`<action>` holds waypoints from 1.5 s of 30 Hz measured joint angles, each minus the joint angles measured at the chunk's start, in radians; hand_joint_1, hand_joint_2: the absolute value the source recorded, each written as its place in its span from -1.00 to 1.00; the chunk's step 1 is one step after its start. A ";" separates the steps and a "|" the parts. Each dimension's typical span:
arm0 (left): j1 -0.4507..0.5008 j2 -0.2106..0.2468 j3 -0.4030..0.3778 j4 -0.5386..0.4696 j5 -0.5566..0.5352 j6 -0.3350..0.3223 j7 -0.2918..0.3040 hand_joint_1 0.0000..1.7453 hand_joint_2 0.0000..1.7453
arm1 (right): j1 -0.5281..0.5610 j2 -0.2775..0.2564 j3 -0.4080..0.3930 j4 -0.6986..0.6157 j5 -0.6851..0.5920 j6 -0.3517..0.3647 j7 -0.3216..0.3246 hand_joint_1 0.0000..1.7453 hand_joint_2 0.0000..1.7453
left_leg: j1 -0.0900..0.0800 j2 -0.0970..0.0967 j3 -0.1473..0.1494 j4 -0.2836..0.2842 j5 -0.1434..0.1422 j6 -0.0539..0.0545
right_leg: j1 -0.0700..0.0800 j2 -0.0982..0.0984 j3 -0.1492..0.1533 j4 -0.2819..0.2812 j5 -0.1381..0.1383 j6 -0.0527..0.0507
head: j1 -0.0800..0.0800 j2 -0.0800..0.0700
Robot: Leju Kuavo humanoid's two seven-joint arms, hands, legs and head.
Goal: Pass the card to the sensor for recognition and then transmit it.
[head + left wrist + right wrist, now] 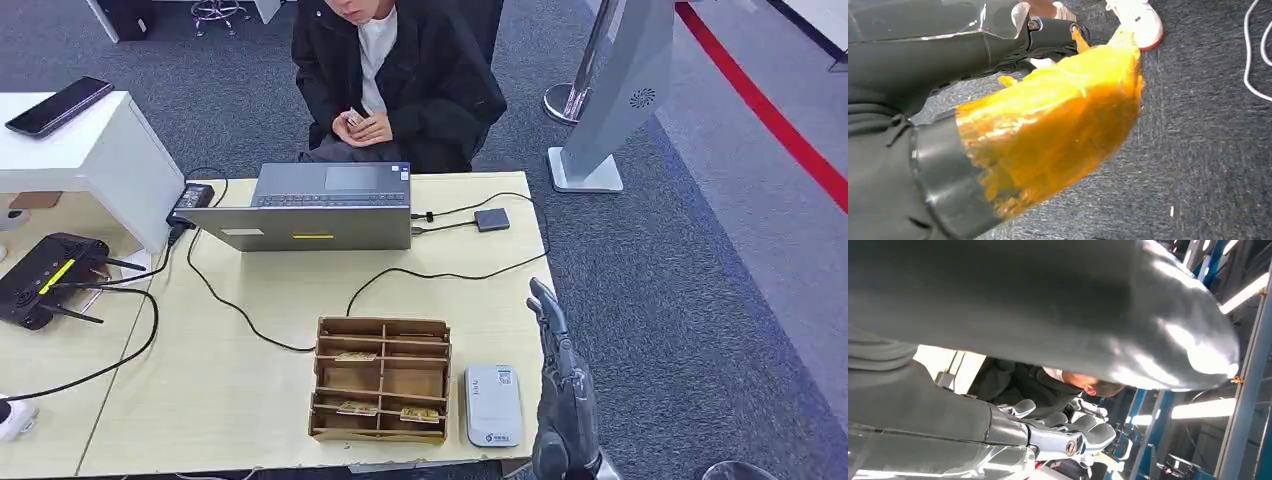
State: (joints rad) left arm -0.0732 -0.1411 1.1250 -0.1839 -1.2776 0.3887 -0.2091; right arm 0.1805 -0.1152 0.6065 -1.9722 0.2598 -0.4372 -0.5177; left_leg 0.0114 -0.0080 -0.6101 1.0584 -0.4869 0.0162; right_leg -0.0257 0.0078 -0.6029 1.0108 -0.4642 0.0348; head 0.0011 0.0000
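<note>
A black phone (58, 105) is seen lying on the white raised shelf (100, 160) at the far left of the head view, and below it a black router (45, 275) with antennas rests on the wooden table (240, 390). From a black power brick (192, 195) a black cable (230, 300) is run across the tabletop. A grey laptop (315, 208) stands at the far edge of the table, and behind it a seated person in a dark jacket (395, 80) is seen with hands held together. A small dark square device (491, 219) is plugged in by a cable just right of the laptop. Near the front edge a cardboard divided organiser (381, 380) is placed, and cards (356, 407) lie in several of its compartments. Just beside it, to the right, lies the white card sensor (493, 404).

The right hand (560, 385) is raised at the table's right front corner, fingers extended and apart, nothing held. In the left wrist view the left hand (1048, 125) is seen above grey carpet, its thumb wrapped in amber tape; whether the fingers are spread or closed cannot be told. A grey kiosk stand (615, 100) is set on the carpet at the right.
</note>
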 joint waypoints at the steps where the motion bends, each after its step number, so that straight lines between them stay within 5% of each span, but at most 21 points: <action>1: 0.000 0.000 0.000 0.000 0.000 0.000 0.000 -1.00 -1.00 | 0.000 0.000 0.000 0.000 0.000 0.000 0.000 -1.00 -1.00 | 0.000 0.000 0.000 0.000 0.000 0.000 | 0.000 0.000 0.000 0.000 0.000 0.000 | 0.000 0.000; 45: 0.000 -0.008 0.020 0.000 0.024 -0.021 -0.001 -1.00 -1.00 | -0.006 0.000 0.000 -0.006 -0.036 0.050 0.005 -1.00 -1.00 | 0.000 0.000 0.000 0.000 0.000 0.000 | 0.000 0.000 0.000 0.000 0.000 0.000 | 0.000 0.000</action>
State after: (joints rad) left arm -0.0737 -0.1492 1.1448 -0.1839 -1.2531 0.3677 -0.2102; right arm 0.1743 -0.1152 0.6065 -1.9780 0.2235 -0.3876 -0.5127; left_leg 0.0114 -0.0081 -0.6102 1.0583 -0.4869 0.0162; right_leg -0.0257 0.0078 -0.6028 1.0108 -0.4642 0.0348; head 0.0015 0.0000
